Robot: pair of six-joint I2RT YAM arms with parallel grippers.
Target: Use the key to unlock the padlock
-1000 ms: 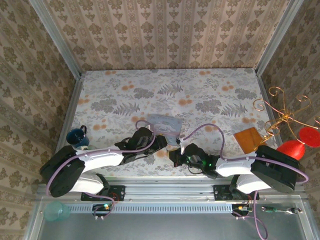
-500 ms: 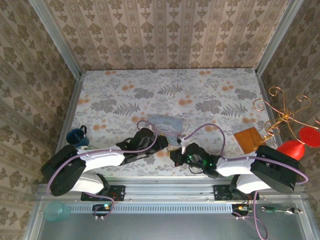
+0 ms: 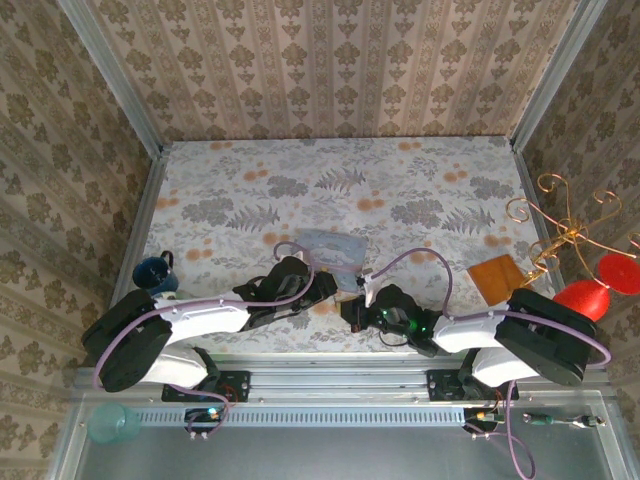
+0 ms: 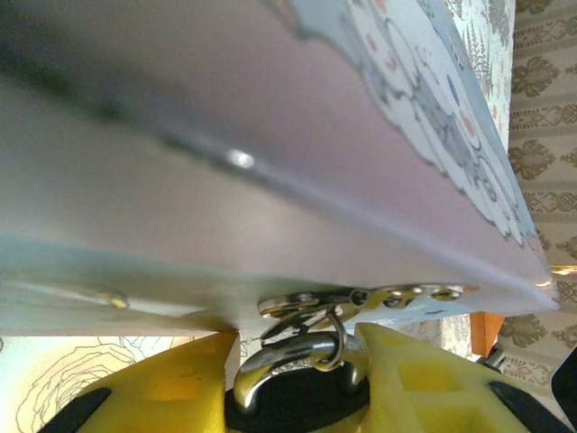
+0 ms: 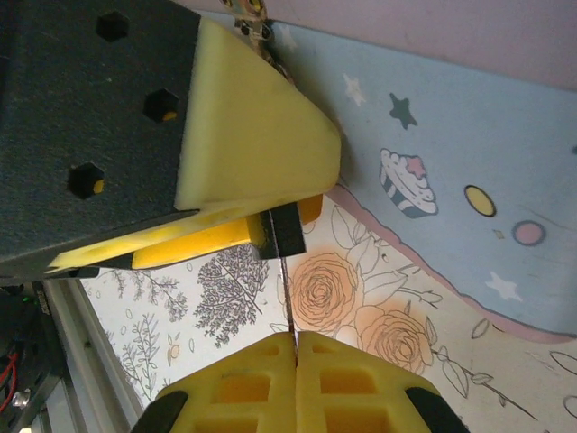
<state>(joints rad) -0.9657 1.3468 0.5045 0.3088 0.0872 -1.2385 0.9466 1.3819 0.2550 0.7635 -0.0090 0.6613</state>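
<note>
Black padlock (image 5: 287,230) is sitting gripped in half-closed left claw (image 4: 293,374); right claw (image 5: 296,347), pinching key (image 5: 287,298) tight, is barely creeping since a second ago. Blade is at padlock's six o'clock, so insertion is likely starting.

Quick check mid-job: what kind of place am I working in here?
Probably a staged robot test booth: wallpapered panels in aluminium framing, a floral-print tabletop, arms bolted to a metal rail.

You have two cups at the left, one dark blue cup (image 3: 153,272) and one translucent teal cup (image 3: 113,423), plus one pale blue rectangular picture tin (image 3: 330,248), one flat orange-brown square board (image 3: 497,275), one gold wire stand (image 3: 560,225), one tiny black padlock (image 5: 287,232) and one slender metal key (image 5: 286,302).
</note>
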